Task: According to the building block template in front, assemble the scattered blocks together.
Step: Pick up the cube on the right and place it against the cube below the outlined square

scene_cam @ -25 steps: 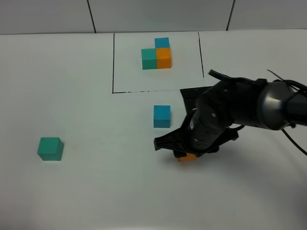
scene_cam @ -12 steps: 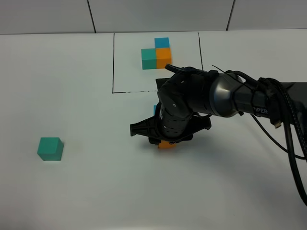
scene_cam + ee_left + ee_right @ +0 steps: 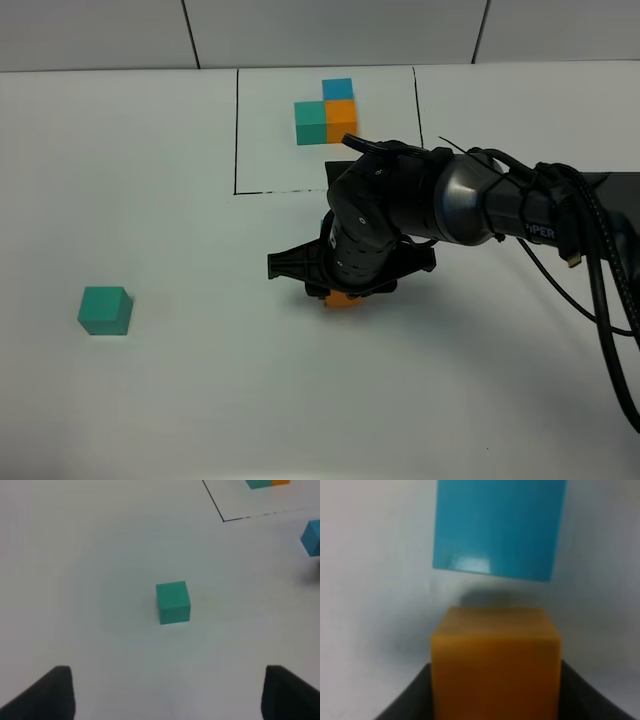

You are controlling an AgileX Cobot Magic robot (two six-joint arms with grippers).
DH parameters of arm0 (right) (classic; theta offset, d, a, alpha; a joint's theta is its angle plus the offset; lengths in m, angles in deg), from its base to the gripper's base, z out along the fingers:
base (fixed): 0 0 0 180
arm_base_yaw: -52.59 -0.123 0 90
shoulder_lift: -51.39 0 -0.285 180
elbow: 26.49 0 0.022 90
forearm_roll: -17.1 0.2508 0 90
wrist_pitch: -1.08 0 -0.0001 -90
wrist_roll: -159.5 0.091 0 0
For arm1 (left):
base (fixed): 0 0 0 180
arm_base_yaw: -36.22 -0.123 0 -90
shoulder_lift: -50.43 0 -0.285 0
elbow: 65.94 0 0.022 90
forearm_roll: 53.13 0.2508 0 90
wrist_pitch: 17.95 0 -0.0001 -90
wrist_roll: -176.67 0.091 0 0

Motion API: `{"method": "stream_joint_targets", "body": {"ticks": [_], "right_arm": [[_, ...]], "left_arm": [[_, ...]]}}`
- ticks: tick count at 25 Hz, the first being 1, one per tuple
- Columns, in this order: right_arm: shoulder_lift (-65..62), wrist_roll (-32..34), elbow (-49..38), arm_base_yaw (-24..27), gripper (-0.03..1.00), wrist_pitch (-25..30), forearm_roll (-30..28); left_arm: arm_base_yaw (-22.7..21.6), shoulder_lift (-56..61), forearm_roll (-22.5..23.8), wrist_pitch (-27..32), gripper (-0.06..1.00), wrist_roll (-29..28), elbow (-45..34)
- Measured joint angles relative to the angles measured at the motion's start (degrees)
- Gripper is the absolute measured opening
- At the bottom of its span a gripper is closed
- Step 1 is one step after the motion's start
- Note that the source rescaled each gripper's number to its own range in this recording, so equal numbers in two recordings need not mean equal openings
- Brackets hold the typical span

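- Left gripper (image 3: 166, 680) is hanging over the white table (image 3: 180, 400) with its two dark fingers (image 3: 57, 692) standing wide apart, holding nothing.
- Teal cube (image 3: 105, 310) (image 3: 173, 601) is sitting alone on the far left of the table, flat and upright. In the left wrist view it is lying ahead of the spread fingers and between their lines, not touching either.
- Building block template (image 3: 327, 110) is sitting at the back centre inside the black outline (image 3: 237, 130): teal and orange cubes are touching side by side, and a blue one is sitting behind the orange.
- Right arm (image 3: 450, 200) is reaching in from the right and across the middle, just in front of the outline's near edge.
- Right gripper (image 3: 340, 290) (image 3: 495, 707) is clamping the orange cube (image 3: 340, 299) (image 3: 495, 665) between its fingers; only the cube's lower part is peeking out under the wrist in the high view. Cannot tell whether it is touching the table.
- Blue cube (image 3: 497, 527) (image 3: 312, 537) is lying just ahead of the held orange one with a narrow shadowed gap between them, slightly skewed to it. The arm is hiding it in the high view.
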Motion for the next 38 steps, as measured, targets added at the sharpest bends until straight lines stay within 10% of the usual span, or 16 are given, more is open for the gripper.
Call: {"method": "stream_joint_targets", "body": {"ticks": [38], "right_arm": [[2.86, 0.69, 1.06, 1.75, 0.01, -4.21, 0.41]], "left_arm": [[0.0, 0.0, 0.0, 0.0, 0.87, 0.0, 0.0]]}}
